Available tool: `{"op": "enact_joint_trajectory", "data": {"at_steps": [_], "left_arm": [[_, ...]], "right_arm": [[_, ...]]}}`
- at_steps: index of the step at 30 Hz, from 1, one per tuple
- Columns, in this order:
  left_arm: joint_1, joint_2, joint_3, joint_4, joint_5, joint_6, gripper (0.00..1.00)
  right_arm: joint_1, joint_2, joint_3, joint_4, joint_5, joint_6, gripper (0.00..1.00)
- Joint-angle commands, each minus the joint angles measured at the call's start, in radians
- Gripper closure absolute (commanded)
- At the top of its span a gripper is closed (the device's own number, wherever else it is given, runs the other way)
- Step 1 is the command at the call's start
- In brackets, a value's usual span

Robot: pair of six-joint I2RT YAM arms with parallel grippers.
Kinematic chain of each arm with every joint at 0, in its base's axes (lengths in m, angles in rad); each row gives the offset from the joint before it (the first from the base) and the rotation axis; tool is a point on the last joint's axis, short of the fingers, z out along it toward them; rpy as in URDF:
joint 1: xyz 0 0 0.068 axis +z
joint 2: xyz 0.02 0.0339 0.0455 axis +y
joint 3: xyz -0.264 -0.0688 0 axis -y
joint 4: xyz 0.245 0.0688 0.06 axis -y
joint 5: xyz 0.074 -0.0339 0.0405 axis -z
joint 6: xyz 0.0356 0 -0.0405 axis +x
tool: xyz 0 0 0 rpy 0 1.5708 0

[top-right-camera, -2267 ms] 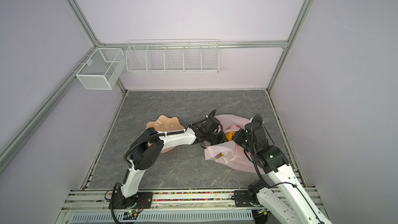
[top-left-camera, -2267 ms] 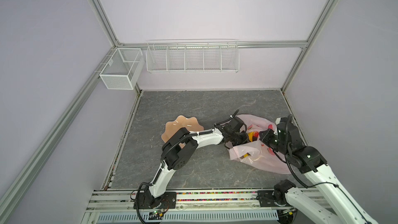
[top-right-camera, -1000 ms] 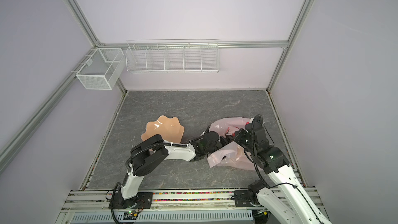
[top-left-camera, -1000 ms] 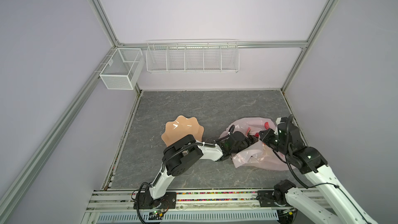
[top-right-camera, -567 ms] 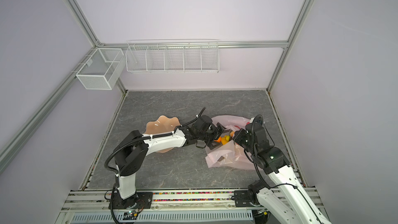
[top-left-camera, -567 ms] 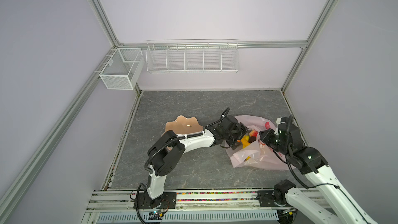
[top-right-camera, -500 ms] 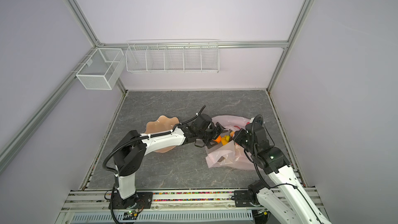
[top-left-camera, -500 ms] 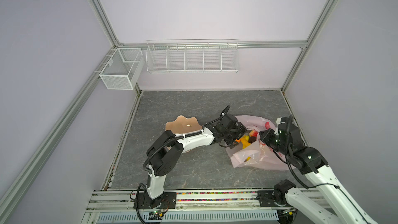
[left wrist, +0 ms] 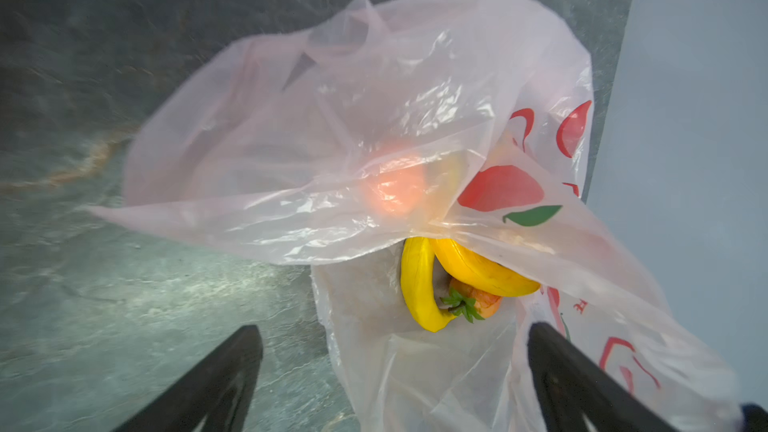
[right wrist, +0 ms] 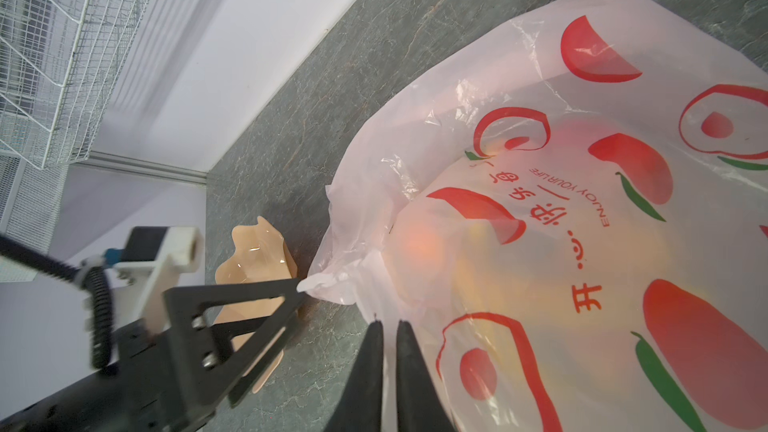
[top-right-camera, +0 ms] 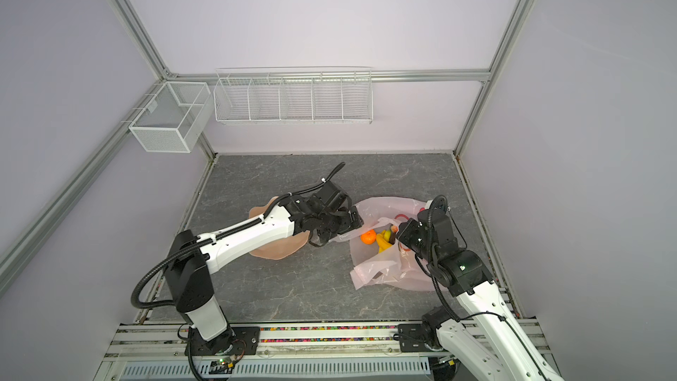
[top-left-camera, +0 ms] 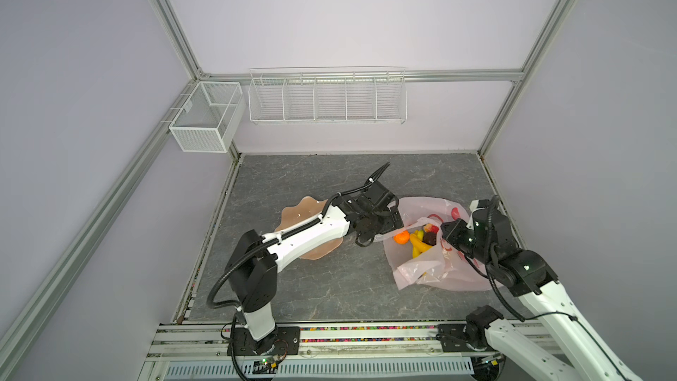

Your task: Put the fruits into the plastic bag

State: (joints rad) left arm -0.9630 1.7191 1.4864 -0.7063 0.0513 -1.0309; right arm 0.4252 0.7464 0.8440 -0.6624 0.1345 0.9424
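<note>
In both top views the plastic bag (top-left-camera: 443, 276) (top-right-camera: 392, 274) lies on the right of the grey tabletop (top-left-camera: 329, 287) with its mouth gaping upward. The fruits (top-left-camera: 417, 241) sit bare in that opening: an orange (top-left-camera: 402, 237), yellow bananas (top-left-camera: 417, 248), a dark purple piece (top-left-camera: 429, 239) and a red piece (top-left-camera: 433, 229) behind.

The left wrist view adds a strawberry (left wrist: 478, 301) with green leaves, tucked under the two bananas (left wrist: 419, 284). There the orange (left wrist: 395, 193) is only a blur through the film. In the right wrist view the fruits are just orange and yellow glows behind the printed peaches and lettering. The left arm (top-left-camera: 311, 232) covers part of the peach-coloured scalloped dish (top-left-camera: 293, 210).

The left gripper (left wrist: 392, 328) is spread wide and holds nothing, just outside the left side of the bag's mouth. In the right wrist view one fingertip (right wrist: 293, 288) looks to touch the rim's bunched edge. The right gripper (right wrist: 389, 324) is pinched almost together on the bag's film at the right side of the mouth, lifting that edge. The fruits lie just beyond it, inside.
</note>
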Motion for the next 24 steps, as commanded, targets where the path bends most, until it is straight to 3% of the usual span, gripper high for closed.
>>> {"op": "enact_joint_trajectory", "data": {"at_steps": [1,6,12,16,24], "left_arm": [[0.0,-0.07,-0.018,-0.057,-0.087,0.178,0.01],[0.0,-0.084,0.004,-0.09,-0.035,0.552,0.01],[0.0,-0.021,-0.003,-0.226,-0.122,0.837,0.01],[0.002,0.04,-0.016,-0.223,-0.211,0.926,0.01],[0.021,0.166,0.022,-0.154,-0.24,1.009,0.0]], "right_arm": [[-0.005,-0.005,0.003,-0.008,0.008,0.004,0.88],[-0.007,-0.004,0.004,-0.017,0.004,-0.003,0.88],[-0.008,-0.029,0.0,-0.046,0.01,-0.01,0.88],[-0.008,-0.041,-0.004,-0.057,0.009,-0.007,0.88],[-0.006,-0.064,-0.002,-0.097,0.007,-0.002,0.87]]}}
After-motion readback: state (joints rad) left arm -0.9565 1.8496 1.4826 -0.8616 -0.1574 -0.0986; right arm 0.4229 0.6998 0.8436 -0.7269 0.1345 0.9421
